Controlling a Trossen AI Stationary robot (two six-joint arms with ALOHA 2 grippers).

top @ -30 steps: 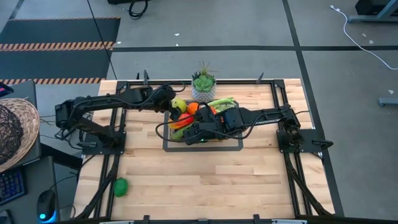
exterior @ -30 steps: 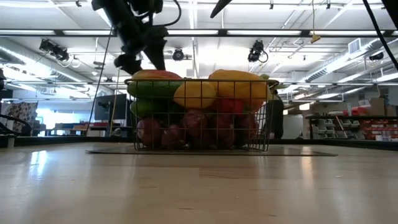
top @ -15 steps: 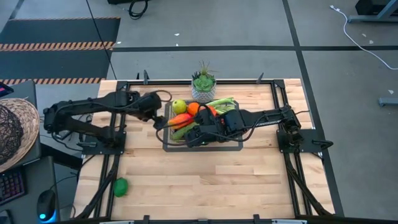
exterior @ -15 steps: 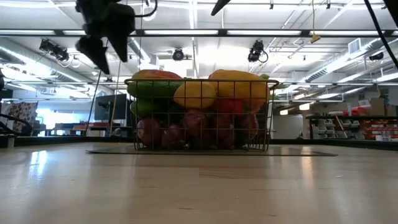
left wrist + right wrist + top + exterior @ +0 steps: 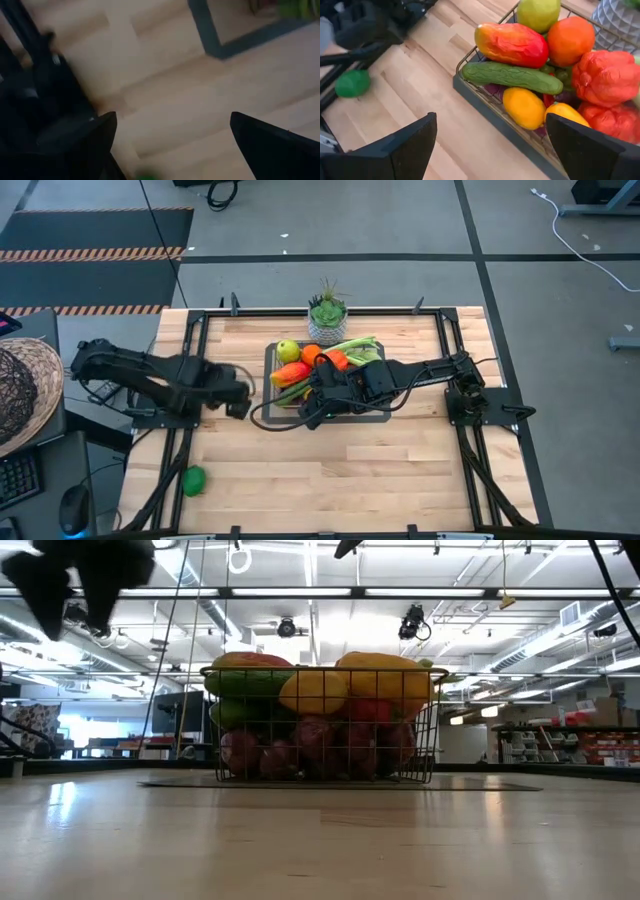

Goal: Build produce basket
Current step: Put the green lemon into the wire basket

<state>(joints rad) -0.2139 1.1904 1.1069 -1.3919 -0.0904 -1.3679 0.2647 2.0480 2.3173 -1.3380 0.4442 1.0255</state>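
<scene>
We see the basket (image 5: 325, 385) in the middle of the table, on a dark mat and just in front of a potted succulent (image 5: 327, 317), heaped with produce (image 5: 546, 70). One green piece (image 5: 193, 479) lies alone near the table's front left corner, well apart from the basket. Our left gripper (image 5: 238, 402) hangs over bare wood to the left of the basket, its fingers spread wide and empty; the right gripper (image 5: 310, 413) sits at the basket's front edge, likewise wide and holding nothing. We judge the stray piece to be light, smooth and rounded, so it may roll or slip; we would close on it across its middle. In the right wrist view we count about nine pieces in the basket, some half hidden.
</scene>
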